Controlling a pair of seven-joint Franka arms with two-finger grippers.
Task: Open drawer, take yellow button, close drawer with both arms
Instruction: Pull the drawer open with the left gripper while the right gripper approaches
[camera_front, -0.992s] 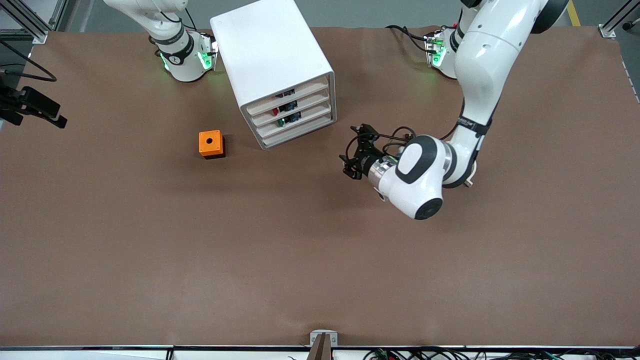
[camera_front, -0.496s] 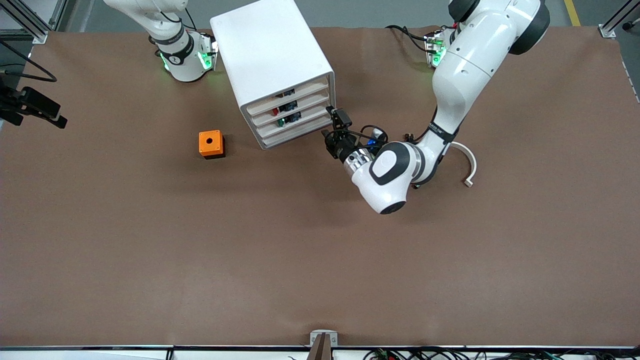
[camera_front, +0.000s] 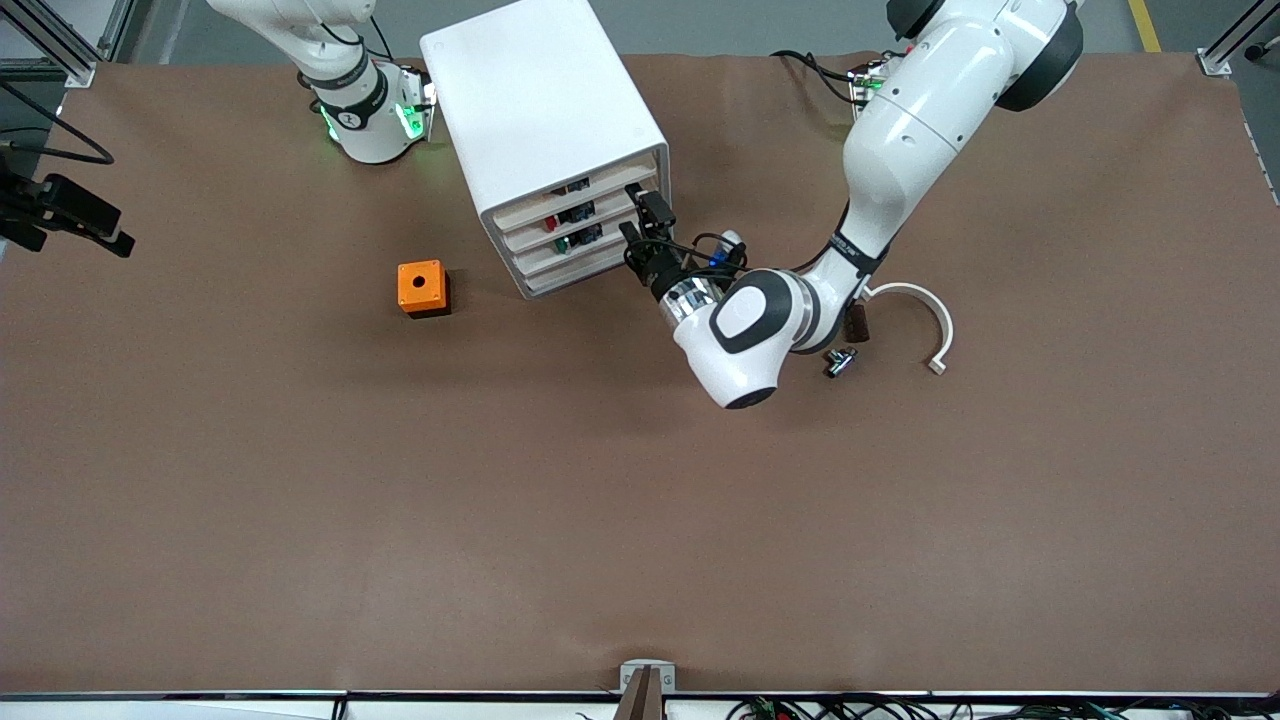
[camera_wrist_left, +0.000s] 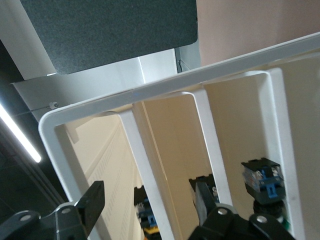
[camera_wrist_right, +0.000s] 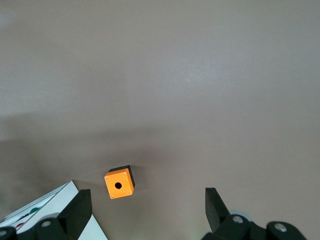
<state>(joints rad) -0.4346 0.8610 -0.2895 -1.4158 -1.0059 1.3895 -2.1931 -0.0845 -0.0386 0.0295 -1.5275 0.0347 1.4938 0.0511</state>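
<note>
Brown table holds cabinet (camera_front: 545, 120), drawers shut over parts; left hand (camera_front: 640, 222) spread at them.

Counter (camera_front: 300, 520): matt brown covering, paper- or felt-like, faintly creased near its edges. Cabinet (camera_front: 540, 100): smooth white plastic, satin sheen; drawer (camera_front: 585, 185) fronts cream plastic, slotted. Arms (camera_front: 900, 130): glossy white shells, black joints. Left pincer (camera_front: 640, 220): matt black plastic fingers, brushed metal collar at the wrist. Cube (camera_front: 421, 288): smooth orange plastic on a black base. Curved piece (camera_front: 925, 315): white plastic.
</note>
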